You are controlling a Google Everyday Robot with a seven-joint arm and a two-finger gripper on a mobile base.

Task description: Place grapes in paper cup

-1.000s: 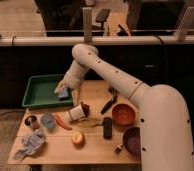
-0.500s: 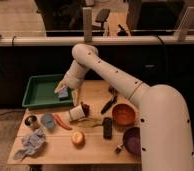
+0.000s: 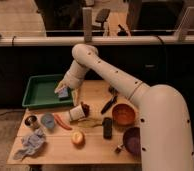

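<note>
Starting at the left edge of the wooden table (image 3: 95, 147), a crumpled grey cloth (image 3: 31, 143) lies near the front corner, with a small shiny metal tin (image 3: 31, 121) just behind it and a pale blue-grey object (image 3: 47, 120) beside the tin. Behind these sits a green tray (image 3: 42, 91), and the gripper (image 3: 63, 92) hovers over the tray's right end, at the tip of the white arm (image 3: 115, 75) that sweeps in from the right. It is partly open, but whether it has hold of anything, I cannot tell. A red chili-like item (image 3: 61, 122) lies on the wood in front of the tray. Next comes the paper cup (image 3: 76, 113), tipped on its side, and the grapes (image 3: 85, 108) appear to sit at its mouth, touching it, though the dark cluster is hard to make out. A yellow-orange round fruit (image 3: 78, 137) rests nearer the front. Further right lie a dark utensil (image 3: 109, 104), a black rectangular object (image 3: 107, 128), an orange bowl (image 3: 123, 114) and a purple bowl (image 3: 131, 140).
</note>
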